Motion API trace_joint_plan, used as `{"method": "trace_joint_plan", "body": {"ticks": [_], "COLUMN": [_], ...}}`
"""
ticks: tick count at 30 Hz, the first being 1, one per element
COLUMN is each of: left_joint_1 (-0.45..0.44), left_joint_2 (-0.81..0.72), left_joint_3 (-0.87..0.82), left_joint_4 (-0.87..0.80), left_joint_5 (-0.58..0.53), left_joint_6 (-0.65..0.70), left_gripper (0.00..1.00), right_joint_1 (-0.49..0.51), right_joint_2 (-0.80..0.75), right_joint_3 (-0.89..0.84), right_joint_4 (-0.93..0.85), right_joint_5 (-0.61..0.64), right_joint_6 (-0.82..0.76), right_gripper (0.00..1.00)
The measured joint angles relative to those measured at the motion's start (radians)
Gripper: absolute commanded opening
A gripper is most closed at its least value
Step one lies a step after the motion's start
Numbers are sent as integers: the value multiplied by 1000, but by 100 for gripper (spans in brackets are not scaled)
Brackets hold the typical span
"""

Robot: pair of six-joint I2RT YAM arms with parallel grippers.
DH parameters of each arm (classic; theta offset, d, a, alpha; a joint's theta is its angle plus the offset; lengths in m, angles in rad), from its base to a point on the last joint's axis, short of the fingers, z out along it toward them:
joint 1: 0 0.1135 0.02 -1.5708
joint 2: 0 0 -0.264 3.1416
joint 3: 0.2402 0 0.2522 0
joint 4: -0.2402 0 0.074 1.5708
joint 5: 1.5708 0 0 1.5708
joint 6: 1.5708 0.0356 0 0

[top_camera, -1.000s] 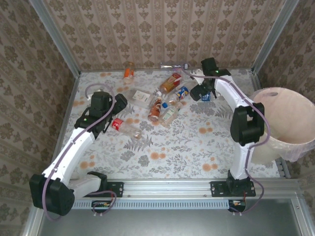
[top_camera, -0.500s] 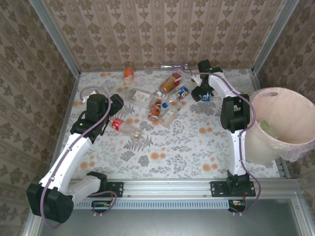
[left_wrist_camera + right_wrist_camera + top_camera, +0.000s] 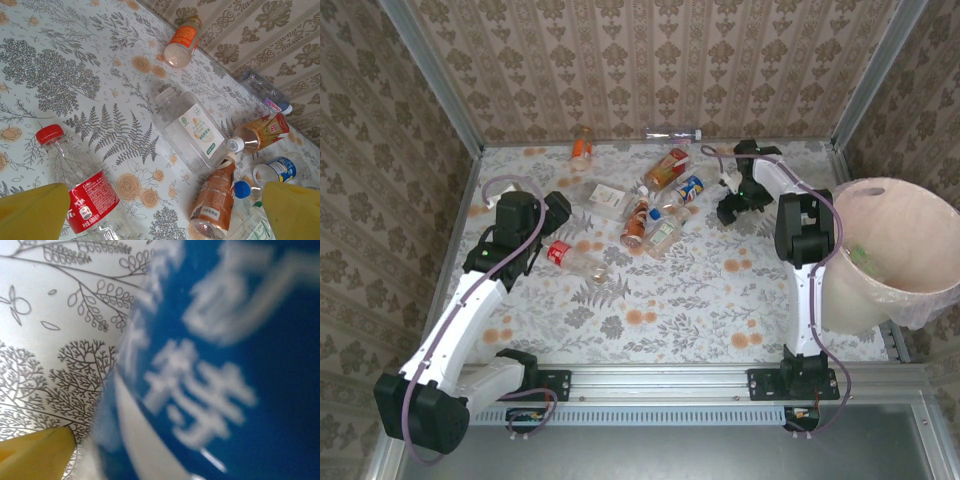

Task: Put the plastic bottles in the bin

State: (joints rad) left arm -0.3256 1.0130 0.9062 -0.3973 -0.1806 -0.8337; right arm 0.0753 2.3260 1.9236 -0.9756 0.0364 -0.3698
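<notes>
Most of it is one loose pile of bottles (image 3: 655, 205) around the middle of the table (image 3: 720, 300), a bit toward the far side, with a single bottle (image 3: 575, 260) lying off to its near left. A stray bottle (image 3: 582, 146) sits against the far wall (image 3: 650, 70), left of the pile, and another bottle (image 3: 675, 133) lies along that wall just behind the pile. The bin (image 3: 840, 290) is at the table's right edge, well apart from the pile.

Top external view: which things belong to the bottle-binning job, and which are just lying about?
Job in hand: red-labelled cola bottle, orange-labelled bottle, white-labelled bottle, brown-labelled bottle, blue-labelled bottle at the right gripper, bin, open left gripper.
Just there: floral tablecloth, wallpapered walls, metal rail.
</notes>
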Motion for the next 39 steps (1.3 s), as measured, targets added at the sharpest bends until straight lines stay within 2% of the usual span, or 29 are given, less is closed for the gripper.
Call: {"method": "trace_joint_plan", "body": {"ticks": [10,16,24,31,39], "left_joint_1": [0,0,0,0,0], "left_joint_2": [2,2,2,28,54], "left_joint_3": [0,-4,-42,-42,-42], "left_joint_4": [0,0,9,31,71], "left_joint_5": [0,2,24,43,79], "left_joint_6": [0,0,0,-4,-8], "left_gripper": [100,100,100,100,100], "right_joint_1": [18,32,37,48,87], "right_joint_2": [-53,-111,-324,-531,-738], "right_joint_3": [-95,-170,-310,-460,-575], "right_joint_4": [106,178,283,401,469], "right_joint_5": [22,38,38,23,-55], "right_joint_6": [113,164,256,337,445], "right_gripper": [69,58,50,50,49]}}
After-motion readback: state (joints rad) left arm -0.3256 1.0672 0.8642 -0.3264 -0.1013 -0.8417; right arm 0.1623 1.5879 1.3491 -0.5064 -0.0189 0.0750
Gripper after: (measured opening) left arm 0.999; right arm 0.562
